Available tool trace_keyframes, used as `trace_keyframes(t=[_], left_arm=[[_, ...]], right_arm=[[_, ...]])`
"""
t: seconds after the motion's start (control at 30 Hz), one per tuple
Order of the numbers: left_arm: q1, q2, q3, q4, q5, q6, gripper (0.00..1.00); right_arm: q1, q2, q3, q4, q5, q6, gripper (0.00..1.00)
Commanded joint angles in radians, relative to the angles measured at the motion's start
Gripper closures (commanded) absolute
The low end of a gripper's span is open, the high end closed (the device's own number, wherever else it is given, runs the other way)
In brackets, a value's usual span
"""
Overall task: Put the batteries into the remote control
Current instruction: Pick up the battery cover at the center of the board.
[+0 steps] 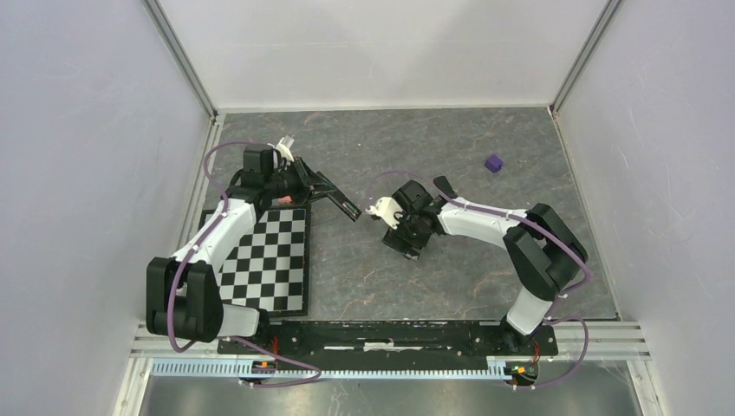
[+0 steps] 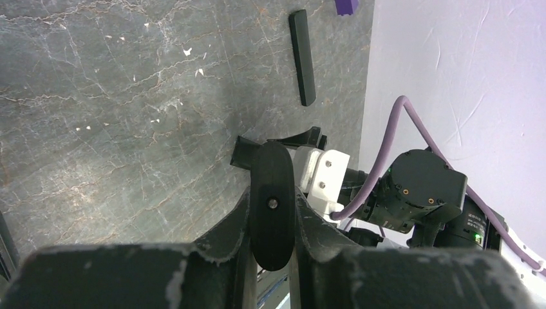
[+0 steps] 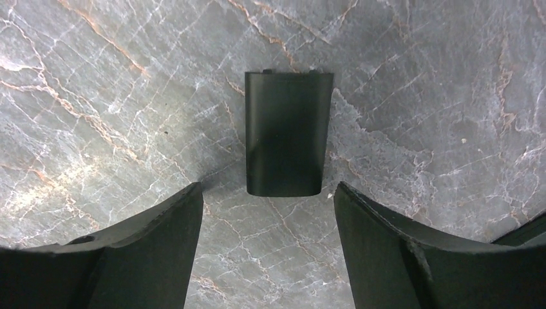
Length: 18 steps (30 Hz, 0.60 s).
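1. The left gripper [image 2: 273, 215] is clamped tight on the remote control [image 2: 273, 193]. Its two fingers [image 2: 226, 235] press the slim black bar from both sides, and the left wrist view looks straight along the bar from its rounded near end.
2. From above, the left gripper [image 1: 302, 180] has the remote control [image 1: 340, 202] by one end. The rest juts out to the right and slants toward the arm bases. Its free end stops near the white wrist piece [image 1: 382, 209] of the right arm but is apart from it.
3. The right gripper [image 3: 267, 188] is spread wide and has hold of nothing. It points down at the grey marbled table [image 3: 96, 96].
4. A small black cover [image 3: 288, 140] lies flat on the table just ahead of that gap. It is centred between the two fingertips and touches neither, with its near rounded edge about level with them.
5. In the top view, the right gripper [image 1: 406, 236] hangs near the middle of the table, just right of the remote control's free end. The cover is hidden under it there.
6. Farther out, a second black bar [image 2: 302, 58] lies flat on the table beyond the right arm, which partly hides it in the top view. A purple cube [image 1: 493, 163] sits near it, toward the far right.
7. A checkered mat [image 1: 269, 260] lies on the left side of the table, under the left arm.
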Motion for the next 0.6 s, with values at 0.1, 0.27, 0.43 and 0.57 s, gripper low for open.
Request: trace_keyframes(t=[0.1, 0.27, 0.43, 0.57], left_arm=[[0.009, 0.006, 0.032, 0.016, 0.04, 0.039, 0.98], [0.01, 0.001, 0.026, 0.012, 0.041, 0.041, 0.98], [0.009, 0.0, 0.017, 0.012, 0.042, 0.041, 0.98], [0.01, -0.003, 0.013, 0.014, 0.044, 0.036, 0.98]], right_arm=[[-0.012, 0.067, 0.076, -0.01, -0.02, -0.032, 0.27], [-0.012, 0.074, 0.08, -0.042, -0.054, -0.025, 0.34], [-0.013, 0.074, 0.068, -0.066, -0.039, -0.021, 0.32], [-0.021, 0.074, 0.063, -0.08, -0.044, -0.02, 0.33]])
